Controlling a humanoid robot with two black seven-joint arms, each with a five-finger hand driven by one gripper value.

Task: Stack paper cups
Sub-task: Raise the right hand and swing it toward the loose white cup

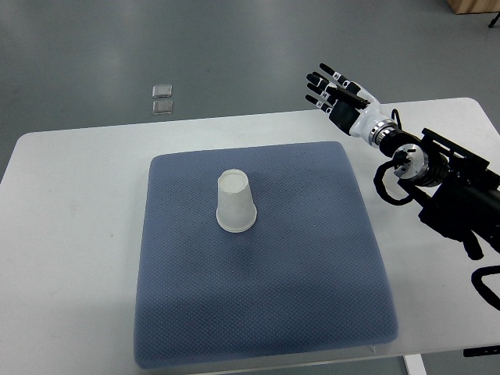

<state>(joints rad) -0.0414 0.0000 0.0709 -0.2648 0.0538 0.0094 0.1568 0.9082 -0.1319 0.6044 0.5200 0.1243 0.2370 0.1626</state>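
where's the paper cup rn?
Top view: the paper cup stands upside down on the blue mat, slightly left of its centre, well clear of the right hand raised past the table's far edge.

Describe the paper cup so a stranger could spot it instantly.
Find the white table, then the blue-grey mat covering its middle. The paper cup stands upside down on the mat, left of centre toward the far edge: the only white thing on the mat.

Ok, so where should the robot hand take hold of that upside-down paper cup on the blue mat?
Probably around the side wall of the paper cup, coming in from the right, where the open right robot hand is. The cup stands rim-down with its narrower closed base up, so there is no open mouth to pinch.
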